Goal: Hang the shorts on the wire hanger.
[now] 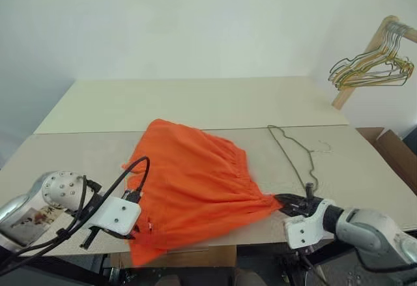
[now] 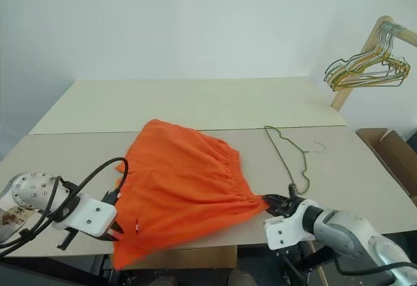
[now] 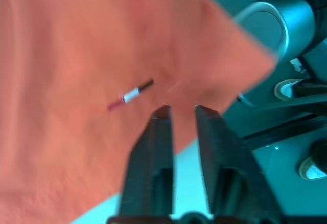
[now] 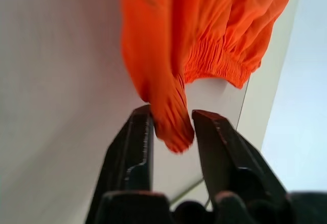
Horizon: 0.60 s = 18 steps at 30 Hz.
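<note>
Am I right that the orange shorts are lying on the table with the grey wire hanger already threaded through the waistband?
Not quite. The orange shorts do lie on the table, but the grey wire hanger is not threaded through the waistband. The left eye view shows it lying flat on the table beside the shorts, on the robot's right, apart from the fabric.

The shorts lie spread on the table, one corner hanging past the near edge. The left gripper sits at their near left hem; the right gripper meets the bunched waistband tip. The wire hanger lies flat just right of the shorts. Yellowish hangers hang on a wooden rack at the far right.
</note>
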Motion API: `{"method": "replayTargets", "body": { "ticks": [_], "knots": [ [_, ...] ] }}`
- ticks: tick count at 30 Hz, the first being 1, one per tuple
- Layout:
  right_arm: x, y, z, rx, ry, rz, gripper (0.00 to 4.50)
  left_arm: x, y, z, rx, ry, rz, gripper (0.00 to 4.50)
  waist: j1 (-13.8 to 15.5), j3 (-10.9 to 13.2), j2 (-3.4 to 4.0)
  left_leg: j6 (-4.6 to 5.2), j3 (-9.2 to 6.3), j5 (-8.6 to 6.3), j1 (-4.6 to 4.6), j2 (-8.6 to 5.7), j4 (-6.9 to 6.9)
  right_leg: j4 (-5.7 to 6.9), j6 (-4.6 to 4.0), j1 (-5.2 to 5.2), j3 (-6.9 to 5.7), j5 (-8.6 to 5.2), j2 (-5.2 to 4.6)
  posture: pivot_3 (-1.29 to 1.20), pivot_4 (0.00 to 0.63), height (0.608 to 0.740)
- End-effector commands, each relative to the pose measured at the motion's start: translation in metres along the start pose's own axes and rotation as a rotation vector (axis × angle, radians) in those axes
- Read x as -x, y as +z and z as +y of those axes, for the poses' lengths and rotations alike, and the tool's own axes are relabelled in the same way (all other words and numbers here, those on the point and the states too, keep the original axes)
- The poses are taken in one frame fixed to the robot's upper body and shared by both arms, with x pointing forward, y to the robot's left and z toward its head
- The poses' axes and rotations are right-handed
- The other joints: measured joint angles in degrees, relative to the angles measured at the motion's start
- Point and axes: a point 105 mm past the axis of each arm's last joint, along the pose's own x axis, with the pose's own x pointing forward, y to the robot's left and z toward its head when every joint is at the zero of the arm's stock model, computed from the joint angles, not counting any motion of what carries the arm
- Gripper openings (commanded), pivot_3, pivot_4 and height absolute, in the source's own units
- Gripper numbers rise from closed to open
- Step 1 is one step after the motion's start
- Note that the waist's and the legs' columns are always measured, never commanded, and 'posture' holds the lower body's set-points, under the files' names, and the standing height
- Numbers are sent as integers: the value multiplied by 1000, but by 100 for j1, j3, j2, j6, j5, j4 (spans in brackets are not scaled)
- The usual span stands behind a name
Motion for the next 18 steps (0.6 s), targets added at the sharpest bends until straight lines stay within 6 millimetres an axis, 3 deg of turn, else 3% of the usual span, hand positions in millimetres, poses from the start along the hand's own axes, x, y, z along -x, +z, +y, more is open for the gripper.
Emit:
{"method": "replayTargets", "body": {
  "ticks": [1,5,8,13,18],
  "knots": [
    [12,6,-13,33,0,-61,2835,16,6,2,-35,11,-32,2232,3,0,0,1,0,-1,-2,1,0,0,0,0,0,0,0,-43,0,740],
    [30,19,-9,-31,120,-132,4239,27,4,0,-47,5,-40,3496,28,0,1,3,3,-2,0,0,1,-1,0,2,3,-1,-4,-40,0,740],
    [46,25,-4,-132,220,-160,4277,34,1,7,-59,42,-58,4471,88,-2,-1,3,3,-2,6,1,1,0,0,8,1,-1,-2,-37,0,740],
    [59,7,-37,-452,101,-106,4277,48,1,39,-48,200,-136,4471,140,-7,-9,3,10,-1,32,2,6,1,3,31,6,0,-2,-38,0,740],
    [67,-22,-70,-724,-76,-25,4277,73,12,89,64,468,-294,4471,142,-8,-10,7,4,-4,71,4,2,-10,3,80,0,0,0,-36,0,740]
  ]
}}
